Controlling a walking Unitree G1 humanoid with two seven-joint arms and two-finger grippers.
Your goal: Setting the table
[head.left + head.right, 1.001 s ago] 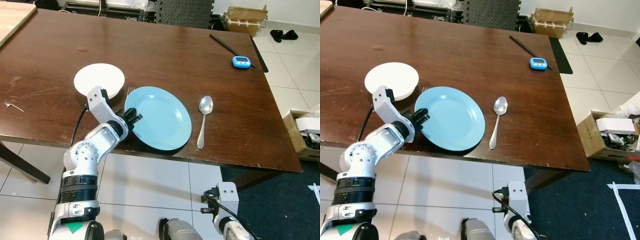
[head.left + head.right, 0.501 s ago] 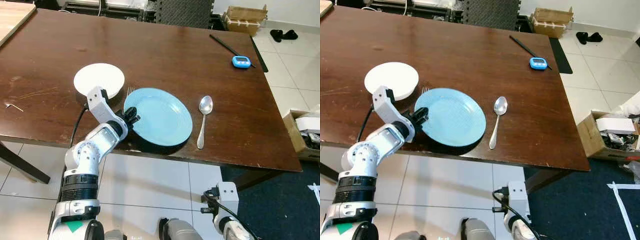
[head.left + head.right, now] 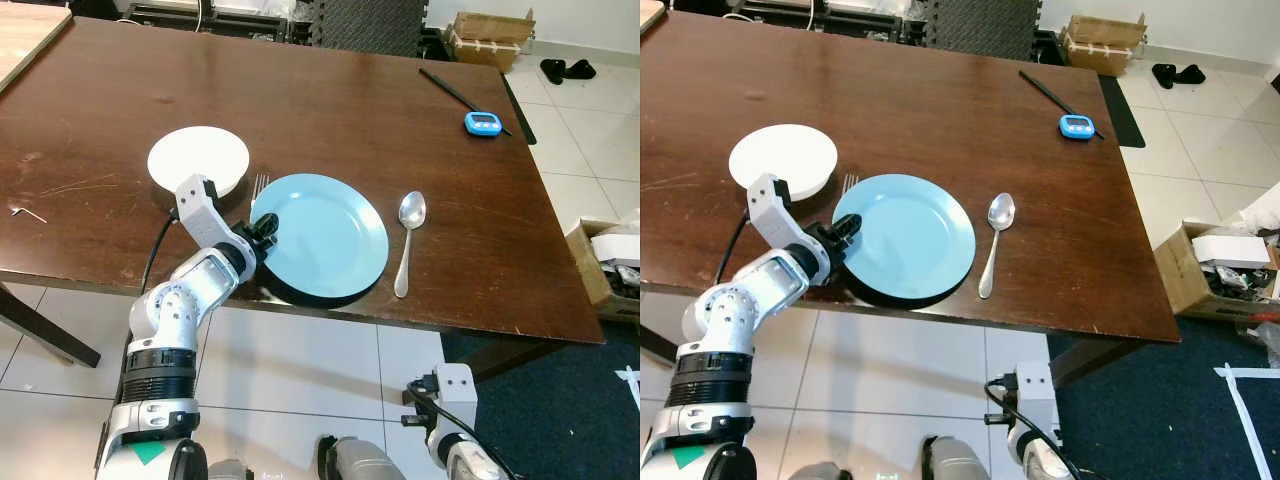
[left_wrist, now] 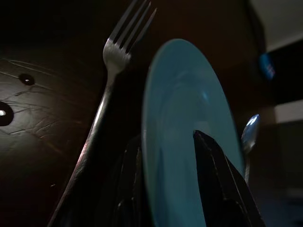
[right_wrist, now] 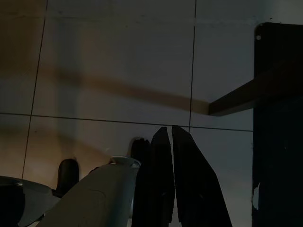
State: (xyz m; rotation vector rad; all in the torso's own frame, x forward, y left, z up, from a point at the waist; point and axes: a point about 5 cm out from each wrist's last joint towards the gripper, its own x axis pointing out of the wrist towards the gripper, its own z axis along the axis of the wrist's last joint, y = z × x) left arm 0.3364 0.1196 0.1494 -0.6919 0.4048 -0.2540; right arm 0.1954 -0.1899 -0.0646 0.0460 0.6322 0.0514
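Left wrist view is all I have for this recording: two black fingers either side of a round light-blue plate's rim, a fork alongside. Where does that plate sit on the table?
Observer: The round light-blue plate sits near the front edge of the dark brown wooden table, with the left gripper open around its left rim.
Operator: My view is dark. What else is laid out?
Observer: A silver metal spoon lies right of the plate, apart from it.
Operator: And beyond the fork?
Observer: A round white plate lies left of the silver fork.
Operator: The other arm?
Observer: The right gripper hangs below the table, fingers shut, over the floor tiles.
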